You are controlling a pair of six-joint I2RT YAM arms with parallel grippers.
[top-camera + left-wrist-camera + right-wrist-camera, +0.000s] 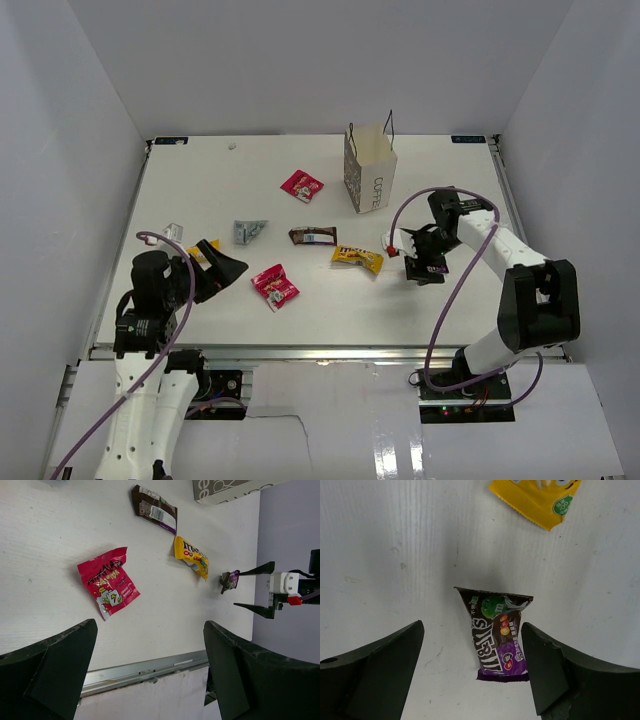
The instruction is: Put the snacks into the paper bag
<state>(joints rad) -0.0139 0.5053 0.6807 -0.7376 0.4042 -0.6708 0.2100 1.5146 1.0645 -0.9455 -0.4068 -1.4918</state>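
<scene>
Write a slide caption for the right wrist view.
Open right gripper poised above a dark purple packet on the table, yellow packet beyond.

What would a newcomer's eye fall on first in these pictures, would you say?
The upright white paper bag, toward the far edge of the table and right of centre, stands out as the only tall thing. Next comes the right gripper, open, its fingers framing a dark purple packet that lies flat, with the yellow packet just to its left.
</scene>
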